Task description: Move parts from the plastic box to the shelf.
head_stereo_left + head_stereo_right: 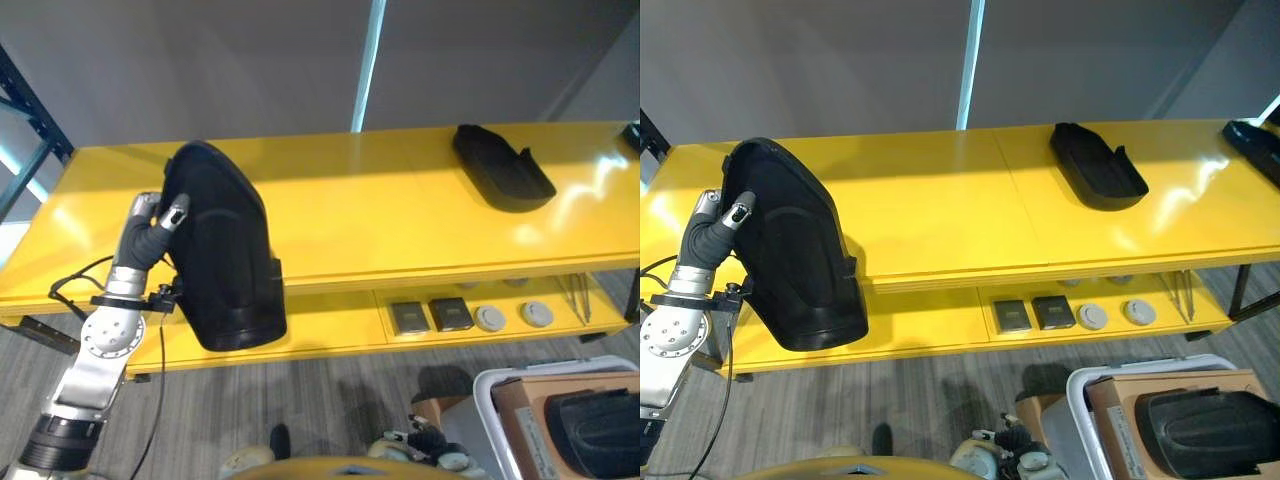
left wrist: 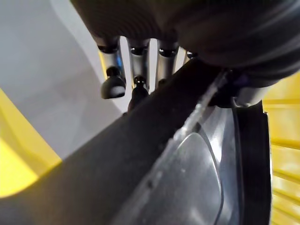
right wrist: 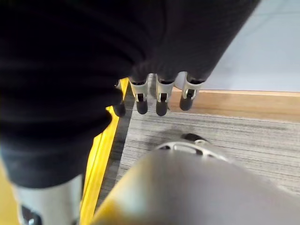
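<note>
A large black moulded part (image 1: 222, 250) is held tilted in the air above the left end of the yellow shelf (image 1: 380, 215), its lower end hanging past the shelf's front edge. My left hand (image 1: 155, 222) grips its left rim, thumb on the front face and fingers (image 2: 136, 79) hooked over the edge behind. A second black part (image 1: 500, 165) lies flat on the shelf top at the right. The white plastic box (image 1: 1090, 395) stands on the floor at lower right and holds another black part (image 1: 1210, 430). My right hand (image 3: 159, 93) hangs over the floor, fingers relaxed and holding nothing.
A further black part (image 1: 1252, 142) lies at the shelf's far right edge. The lower shelf level carries two small dark boxes (image 1: 430, 315) and two round white discs (image 1: 512, 316). A cardboard piece (image 1: 1140, 385) sits in the plastic box. Grey floor lies before the shelf.
</note>
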Controlling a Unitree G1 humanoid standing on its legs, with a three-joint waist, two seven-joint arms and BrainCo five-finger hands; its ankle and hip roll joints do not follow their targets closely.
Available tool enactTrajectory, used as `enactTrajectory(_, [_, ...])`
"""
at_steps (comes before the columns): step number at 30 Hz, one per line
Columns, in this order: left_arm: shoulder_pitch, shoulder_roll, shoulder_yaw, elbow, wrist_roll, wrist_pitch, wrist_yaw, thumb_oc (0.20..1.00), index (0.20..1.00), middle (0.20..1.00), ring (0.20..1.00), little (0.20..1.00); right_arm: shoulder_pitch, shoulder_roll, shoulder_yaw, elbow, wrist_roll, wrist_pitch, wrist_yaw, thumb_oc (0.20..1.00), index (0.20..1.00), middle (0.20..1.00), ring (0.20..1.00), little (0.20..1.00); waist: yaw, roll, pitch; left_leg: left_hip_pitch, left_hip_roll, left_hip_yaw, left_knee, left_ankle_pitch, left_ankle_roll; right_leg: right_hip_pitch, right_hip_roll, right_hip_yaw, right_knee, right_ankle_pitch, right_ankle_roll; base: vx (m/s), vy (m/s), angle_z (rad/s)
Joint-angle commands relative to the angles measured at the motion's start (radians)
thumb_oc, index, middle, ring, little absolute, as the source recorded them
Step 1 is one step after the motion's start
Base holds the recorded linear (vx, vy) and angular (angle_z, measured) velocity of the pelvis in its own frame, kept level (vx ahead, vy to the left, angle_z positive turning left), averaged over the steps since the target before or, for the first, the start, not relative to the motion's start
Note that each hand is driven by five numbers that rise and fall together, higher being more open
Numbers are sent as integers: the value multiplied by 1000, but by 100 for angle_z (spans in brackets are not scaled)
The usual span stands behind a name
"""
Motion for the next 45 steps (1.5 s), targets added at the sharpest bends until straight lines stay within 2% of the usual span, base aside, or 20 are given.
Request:
enactTrajectory(1, [-128, 6, 9, -22, 11, -38, 28, 200, 200, 200, 200, 200, -9, 17, 25, 32, 29, -4, -2, 1000, 1000, 1000, 1000, 1000, -37, -7, 9, -7, 54, -11, -6, -103, -46, 84, 61, 26, -179, 62, -14, 190, -134, 60])
enactTrajectory(5, [-200, 25, 0, 76, -39, -22, 9, 200, 200, 200, 200, 200, 15, 9, 54, 57, -1, 2, 26, 1000, 1000, 1000, 1000, 1000, -54, -11, -22, -3, 84, 2, -6, -103, -66, 118, 83, 16, -236, 71, -22, 162, -117, 11])
enactTrajectory(8, [-303, 58, -40, 200, -194, -5, -36, 200, 200, 200, 200, 200, 7, -11, 46, 100, 3, 17, 32, 1000, 1000, 1000, 1000, 1000, -69, -3, -22, -10, 106, -5, -6, -90, -81, 117, 101, 15, -236, 62, -28, 99, -101, -3])
enactTrajectory(13, [-576, 165, -178, 438, -351, 26, -76, 200, 200, 200, 200, 200, -35, -25, 48, 133, 44, 26, 38, 1000, 1000, 1000, 1000, 1000, -93, 5, -1, -61, 137, -8, -6, -65, -100, 70, 126, 16, -236, 58, -32, -20, -67, -2])
enactTrajectory(15, [-633, 186, -211, 485, -348, 33, -78, 200, 200, 200, 200, 200, -42, -23, 57, 133, 48, 27, 42, 1000, 1000, 1000, 1000, 1000, -96, 5, 4, -73, 142, -8, -6, -60, -103, 56, 131, 18, -236, 58, -32, -55, -49, -3])
enactTrajectory(18, [-924, 246, -381, 732, -382, 74, -83, 200, 200, 200, 200, 200, -99, -19, 101, 128, 71, 31, 45, 1000, 1000, 1000, 1000, 1000, -114, 9, 51, -155, 154, -12, -6, -30, -108, -30, 151, 29, -236, 73, -31, -117, -37, -5])
enactTrajectory(19, [-932, 246, -387, 737, -384, 73, -83, 200, 200, 200, 200, 200, -101, -16, 98, 129, 71, 31, 46, 1000, 1000, 1000, 1000, 1000, -112, 8, 51, -157, 154, -12, -6, -29, -108, -33, 151, 28, -236, 74, -31, -102, -21, 0])
enactTrajectory(21, [-1057, 245, -461, 859, -391, 81, -79, 200, 200, 200, 200, 200, -134, -11, 129, 130, 76, 34, 49, 1000, 1000, 1000, 1000, 1000, -117, 6, 72, -198, 157, -12, -6, -16, -108, -78, 155, 39, -236, 86, -30, -82, -10, -11])
enactTrajectory(25, [-1222, 237, -568, 1059, -371, 98, -87, 200, 200, 200, 200, 200, -182, 1, 167, 125, 109, 28, 47, 1000, 1000, 1000, 1000, 1000, -126, 4, 91, -259, 159, -11, -6, 2, -111, -143, 161, 46, -236, 103, -25, -52, -13, -9])
enactTrajectory(32, [-1358, 182, -650, 1288, -302, 133, -106, 200, 200, 200, 200, 200, -232, 12, 198, 132, 145, 25, 44, 1000, 1000, 1000, 1000, 1000, -128, 6, 129, -290, 160, -3, -6, 16, -116, -176, 156, 44, -236, 111, -24, -15, -4, -6])
enactTrajectory(38, [-1451, 193, -737, 1383, -199, 153, -140, 200, 200, 200, 200, 200, -258, 13, 205, 131, 184, 17, 45, 1000, 1000, 1000, 1000, 1000, -126, 1, 143, -318, 162, -3, -6, 25, -120, -198, 154, 40, -236, 119, -22, 0, 0, 0])
enactTrajectory(45, [-1519, 231, -822, 1382, -86, 147, -107, 200, 200, 200, 200, 200, -261, 18, 208, 125, 232, 3, 52, 1000, 1000, 1000, 1000, 1000, -126, -5, 159, -346, 164, -5, -6, 33, -123, -224, 152, 38, -236, 129, -20, -8, 0, 2])
